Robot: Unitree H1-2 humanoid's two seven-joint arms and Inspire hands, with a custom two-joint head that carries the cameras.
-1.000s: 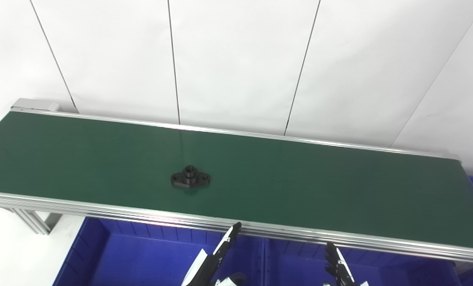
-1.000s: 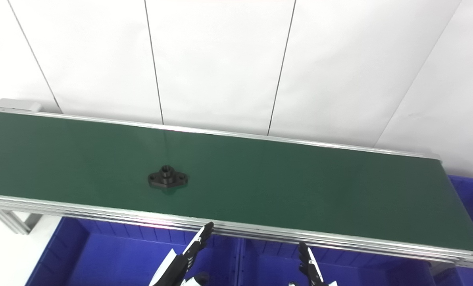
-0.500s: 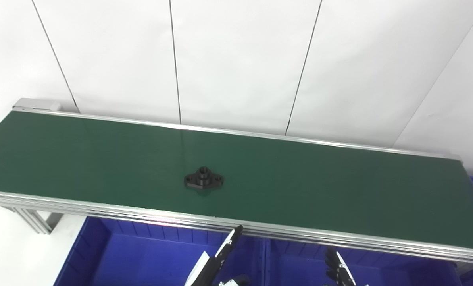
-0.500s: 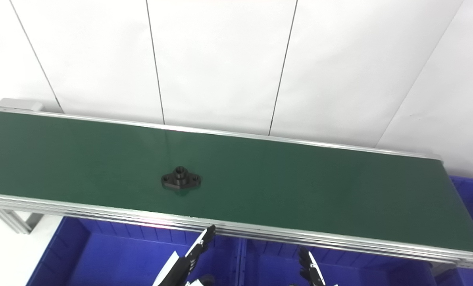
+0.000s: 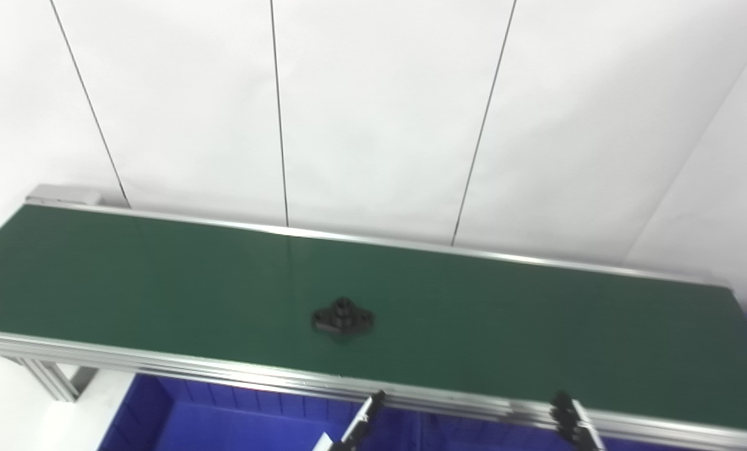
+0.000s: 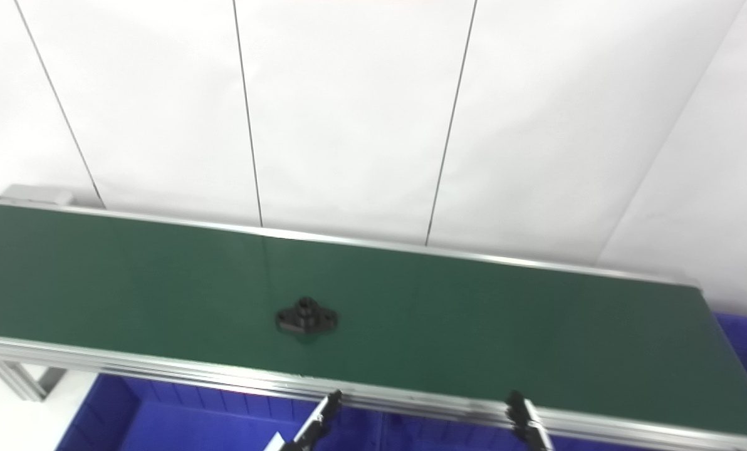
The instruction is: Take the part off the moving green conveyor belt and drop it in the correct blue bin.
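Note:
A black flanged part [image 5: 342,316] with a raised hub lies flat on the green conveyor belt [image 5: 536,338], a little left of the belt's middle and nearer the front rail. Only the fingertips of my left hand [image 5: 362,418] show at the bottom edge, below the front rail and slightly right of the part. The fingertips of my right hand [image 5: 571,421] show further right, overlapping the rail. Both hands' fingers are stretched out and hold nothing. The rest of each hand is out of view.
Blue bins [image 5: 223,426] sit under the belt's front rail, and another blue bin [image 6: 746,338] stands past the belt's right end. A white panelled wall [image 5: 380,113] rises behind the belt. The belt's metal frame leg [image 5: 54,379] is at the lower left.
The part has ridden to the right along the belt. The camera has tilted up, so the whole scene sits lower and less of both hands shows.

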